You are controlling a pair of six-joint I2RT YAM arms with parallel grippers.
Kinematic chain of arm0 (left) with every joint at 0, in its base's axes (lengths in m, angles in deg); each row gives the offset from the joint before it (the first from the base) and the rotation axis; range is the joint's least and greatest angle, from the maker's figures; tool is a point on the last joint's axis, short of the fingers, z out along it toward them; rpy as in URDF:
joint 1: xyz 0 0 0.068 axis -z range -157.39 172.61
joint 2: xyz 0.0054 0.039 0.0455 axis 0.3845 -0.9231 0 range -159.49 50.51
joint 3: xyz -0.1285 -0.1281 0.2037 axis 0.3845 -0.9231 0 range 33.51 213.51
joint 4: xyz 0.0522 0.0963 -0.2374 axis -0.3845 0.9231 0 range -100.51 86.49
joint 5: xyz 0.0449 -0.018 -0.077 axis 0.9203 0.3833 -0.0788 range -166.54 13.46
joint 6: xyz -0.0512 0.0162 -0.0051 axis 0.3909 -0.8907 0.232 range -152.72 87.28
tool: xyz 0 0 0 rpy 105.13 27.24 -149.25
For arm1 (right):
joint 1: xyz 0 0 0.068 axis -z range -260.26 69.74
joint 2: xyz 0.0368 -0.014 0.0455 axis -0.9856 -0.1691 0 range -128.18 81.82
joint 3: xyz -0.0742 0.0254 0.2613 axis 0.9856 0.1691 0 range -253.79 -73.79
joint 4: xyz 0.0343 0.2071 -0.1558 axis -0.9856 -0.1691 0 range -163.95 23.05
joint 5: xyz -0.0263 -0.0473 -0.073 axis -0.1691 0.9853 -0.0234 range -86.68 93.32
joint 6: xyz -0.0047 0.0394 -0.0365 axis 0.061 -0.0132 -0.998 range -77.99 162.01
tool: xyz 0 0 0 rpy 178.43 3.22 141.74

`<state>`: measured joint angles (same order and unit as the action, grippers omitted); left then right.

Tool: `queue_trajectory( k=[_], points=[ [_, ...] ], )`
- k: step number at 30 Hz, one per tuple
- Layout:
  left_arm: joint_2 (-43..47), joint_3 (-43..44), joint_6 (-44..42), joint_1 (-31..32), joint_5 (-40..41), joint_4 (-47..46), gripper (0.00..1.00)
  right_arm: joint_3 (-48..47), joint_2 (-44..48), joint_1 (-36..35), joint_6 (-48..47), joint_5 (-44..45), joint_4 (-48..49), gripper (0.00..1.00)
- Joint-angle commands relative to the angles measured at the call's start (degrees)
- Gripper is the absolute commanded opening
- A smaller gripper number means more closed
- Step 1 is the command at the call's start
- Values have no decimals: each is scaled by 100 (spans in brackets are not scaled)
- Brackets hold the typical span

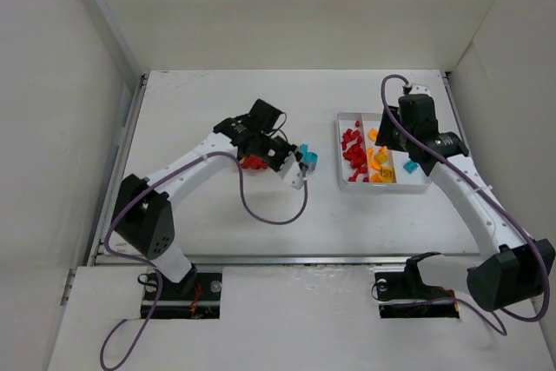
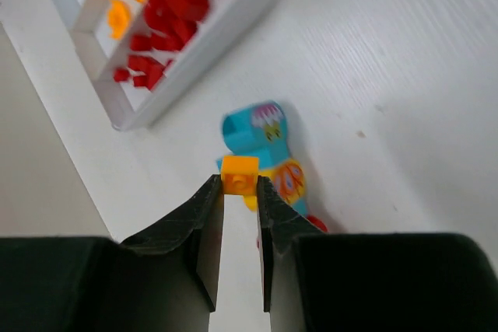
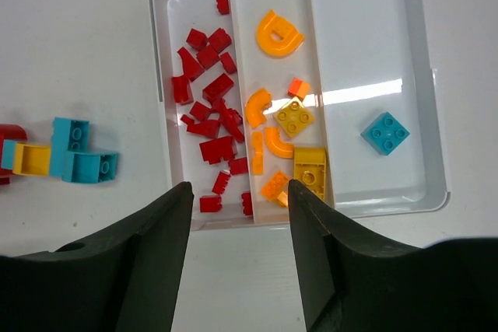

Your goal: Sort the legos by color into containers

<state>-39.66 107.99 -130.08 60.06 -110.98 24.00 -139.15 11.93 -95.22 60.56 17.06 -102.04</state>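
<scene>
My left gripper (image 2: 240, 184) is shut on a small orange lego (image 2: 240, 173) pinched at its fingertips. Just beyond it, a joined cluster of cyan, yellow and red legos (image 2: 261, 134) lies blurred on the table; I cannot tell if the orange one touches it. That cluster (image 3: 76, 153) also shows left of the white tray (image 3: 440, 114). My right gripper (image 3: 237, 192) hangs open over the tray's far half with nothing in it. Red legos (image 3: 210, 106) fill the left container, orange ones (image 3: 280, 114) the middle, and one cyan lego (image 3: 386, 132) lies in the right.
From above, the tray (image 1: 340, 149) sits right of centre, with the left gripper (image 1: 300, 169) beside a cyan lego (image 1: 309, 160). A red lego (image 1: 254, 162) lies under the left arm. White walls enclose the table on three sides.
</scene>
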Motion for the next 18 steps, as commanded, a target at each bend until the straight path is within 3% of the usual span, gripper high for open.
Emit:
queue_trajectory(
  k=[1, 6, 10, 13, 18],
  points=[
    [-438, 742, 1638, 192, -1222, -618, 0, -372, 405, 89, 17, 330, -112, 58],
    [-1581, 1630, 4587, 534, -1452, -2811, 0, -758, 835, 90, 333, 1384, -358, 58],
    [-2258, 1851, 5890, 815, -1137, -4413, 0, -820, 1214, 90, 159, 1949, -358, 59],
    [-2733, 2026, 6526, 1035, -785, -5537, 0, -820, 1319, 90, -61, 1949, -270, 59],
    [-3340, 2325, 6730, 1343, -170, -5893, 2, -575, 1434, 90, -343, 2053, -323, 59]
  ],
)
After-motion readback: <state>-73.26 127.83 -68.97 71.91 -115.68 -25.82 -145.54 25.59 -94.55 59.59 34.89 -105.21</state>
